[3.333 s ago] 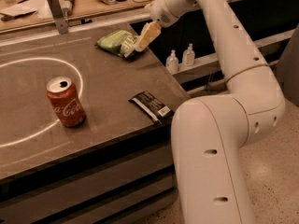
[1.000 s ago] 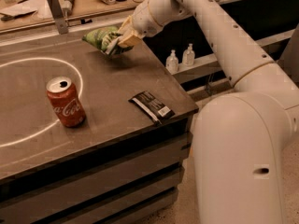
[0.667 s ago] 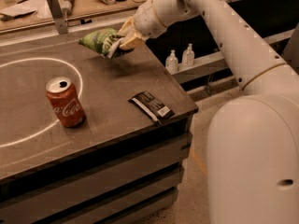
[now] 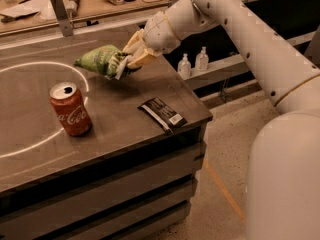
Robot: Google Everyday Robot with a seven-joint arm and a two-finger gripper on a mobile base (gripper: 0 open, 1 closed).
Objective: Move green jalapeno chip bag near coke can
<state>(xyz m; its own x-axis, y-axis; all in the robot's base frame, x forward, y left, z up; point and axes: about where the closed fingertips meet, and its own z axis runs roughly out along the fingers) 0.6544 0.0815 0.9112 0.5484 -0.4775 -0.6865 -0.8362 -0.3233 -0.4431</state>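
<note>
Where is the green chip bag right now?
In the camera view, the green jalapeno chip bag hangs in the claw over the table, beyond and right of the coke can.

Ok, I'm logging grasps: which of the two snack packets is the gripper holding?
The light-green glossy chip bag, pinched at one end by the gripper above the table; the flat black wrapper lies untouched near the table's edge.

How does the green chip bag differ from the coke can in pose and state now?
The green jalapeno chip bag is held by one end in the gripper, tilted above the table; the coke can stands free and upright on it. The bag is green and crinkled, the can red and cylindrical.
</note>
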